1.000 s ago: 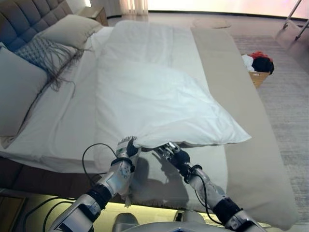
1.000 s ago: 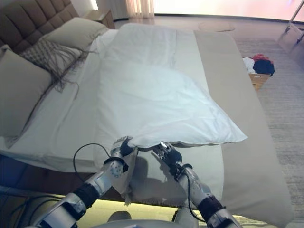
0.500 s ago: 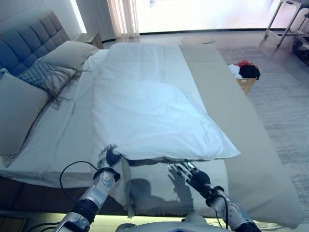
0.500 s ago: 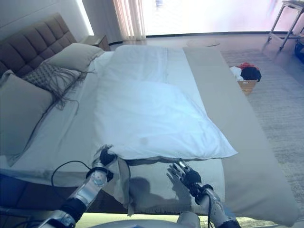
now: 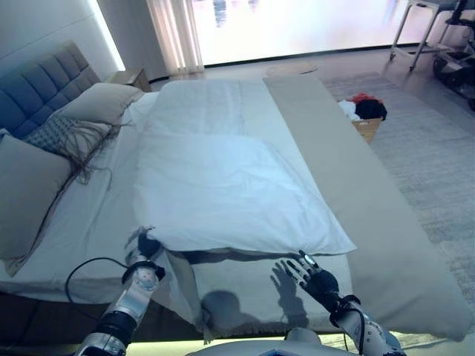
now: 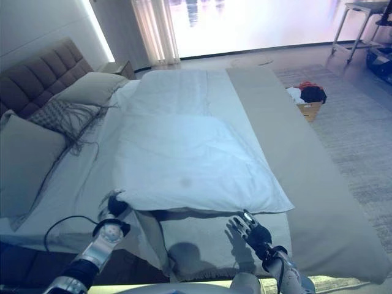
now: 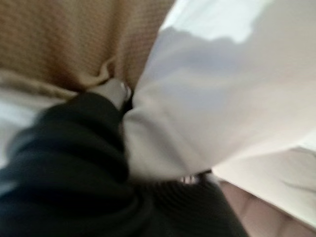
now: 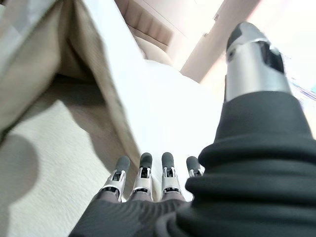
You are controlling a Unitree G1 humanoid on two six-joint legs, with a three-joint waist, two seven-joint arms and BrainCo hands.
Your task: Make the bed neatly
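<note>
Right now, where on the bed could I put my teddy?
Free: the long tan blanket strip right of the white duvet, and the patch below it by the right hand. Crowded: the pillows at the headboard, and the duvet corner in the left hand.

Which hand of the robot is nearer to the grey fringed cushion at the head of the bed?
Left. The left hand grips the white duvet on the fringed cushion's side; the open right hand hovers toward the bed's foot.

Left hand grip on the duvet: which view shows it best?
Left wrist view: the left hand is bunched round the white duvet up close. Both eye views show it small at the duvet's near corner; the right wrist view misses it.
</note>
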